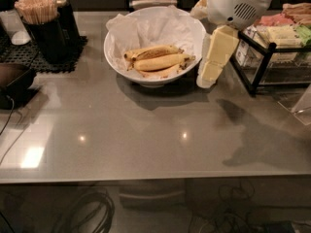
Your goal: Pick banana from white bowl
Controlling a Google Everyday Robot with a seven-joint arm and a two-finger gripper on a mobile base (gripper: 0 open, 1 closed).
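In the white bowl (146, 80), on crumpled paper: the banana (160, 61), the middle one of three. Lies almost flat, long way running left to right, right tip pointing toward the hand (206, 79). Hand just outside the bowl's right rim, hanging well above the worktop (146, 140), holding nothing that shows. Open or closed? Open. Next, most likely: over the rim, then left, gripping across the banana's short way.
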